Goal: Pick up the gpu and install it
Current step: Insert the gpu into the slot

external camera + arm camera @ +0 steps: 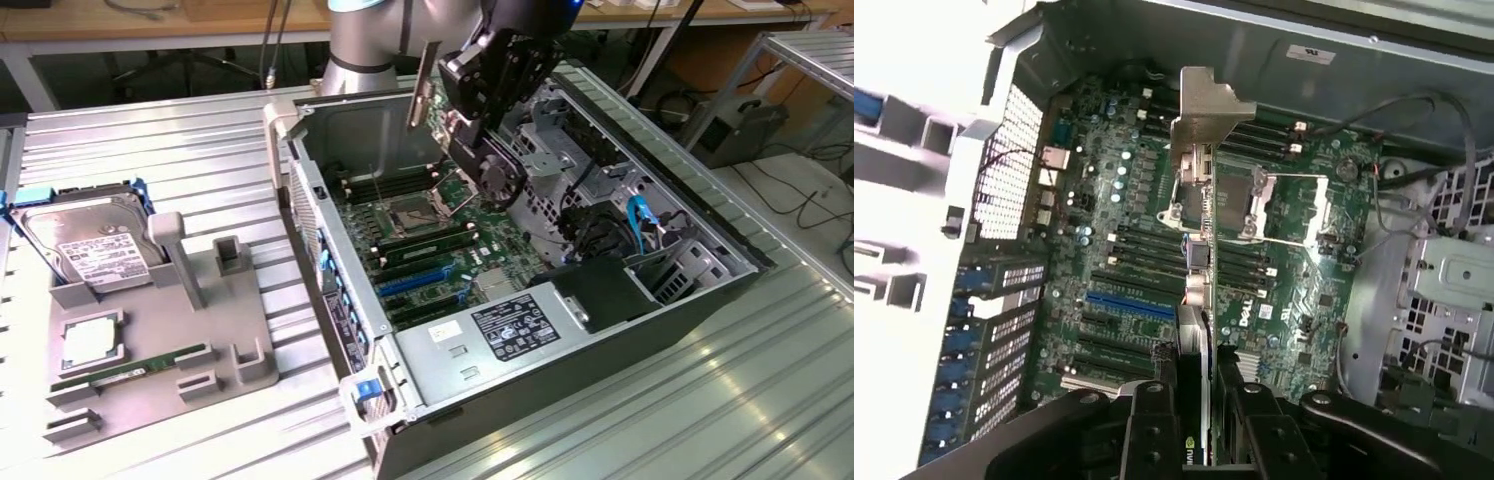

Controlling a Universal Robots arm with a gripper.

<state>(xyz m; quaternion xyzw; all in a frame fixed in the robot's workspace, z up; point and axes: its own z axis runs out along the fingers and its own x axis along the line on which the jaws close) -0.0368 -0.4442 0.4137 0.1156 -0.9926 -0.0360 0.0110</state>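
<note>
While gripper [1199, 388] squeezes gpu [1197, 295] tight over open case [1254, 35], blue slot [1129, 303] lies below it, bit aside. Crooked drop: gpu could miss slot, bang board [1294, 300].

1. "DELL" stands in white letters on the motherboard [1114, 200], near the processor socket [1239, 200].
2. Well apart from that socket, the hard drive [83, 245] and power supply [514, 325] labels carry unreadable print.
</note>
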